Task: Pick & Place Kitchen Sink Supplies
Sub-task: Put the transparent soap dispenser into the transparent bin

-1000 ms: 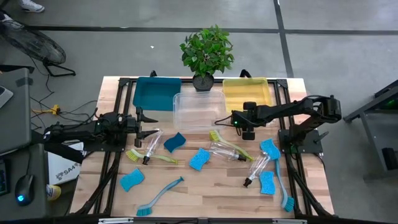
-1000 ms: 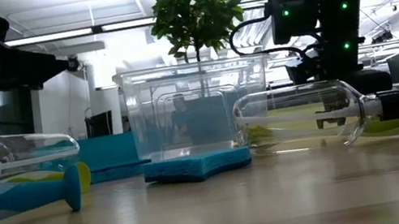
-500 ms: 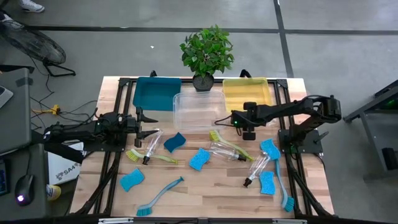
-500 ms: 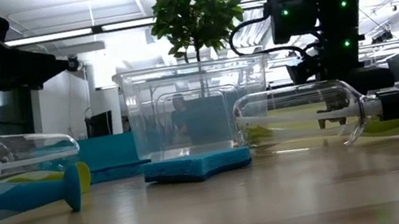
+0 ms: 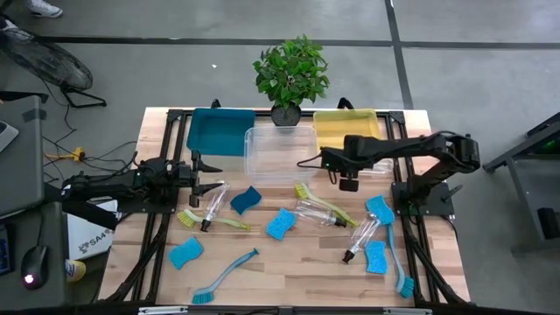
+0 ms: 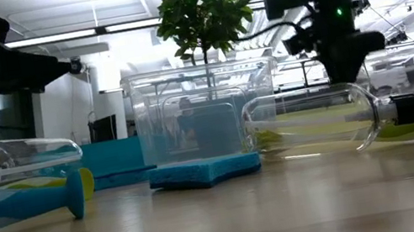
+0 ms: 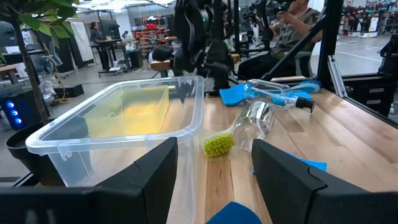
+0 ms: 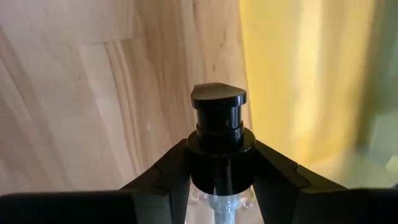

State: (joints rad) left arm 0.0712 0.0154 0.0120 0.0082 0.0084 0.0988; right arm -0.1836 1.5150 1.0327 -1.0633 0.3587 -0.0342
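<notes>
My right gripper [image 5: 348,168] hangs over the table's far right, beside the yellow bin [image 5: 346,129], and is shut on a clear bottle with a black pump top [image 8: 217,102]. In the low view the bottle's clear body [image 6: 405,68] shows beside the gripper [image 6: 350,67], above the table. My left gripper [image 5: 206,175] waits open and level at the table's left. Blue sponges [image 5: 280,224], three more clear bottles [image 5: 322,212] and long-handled brushes [image 5: 224,275] lie flat on the wood. My right gripper pinches the bottle at the black collar [image 8: 194,149] under the pump head, one finger [image 8: 163,177] on each side. The fingers slant steeply down from the table's right. The pump head sticks out past the fingertips and the bottle is clear of the table.
A teal bin [image 5: 214,131], a clear bin [image 5: 278,153] and the yellow bin stand in a row at the far edge, with a potted plant [image 5: 291,74] behind them. A bottle [image 6: 310,119] and a sponge [image 6: 204,170] lie just below the lifted one.
My right gripper has risen, mostly in the last half second, and has taken the clear bottle up off the table with it. It has also shifted slightly toward the bins at the far edge.
</notes>
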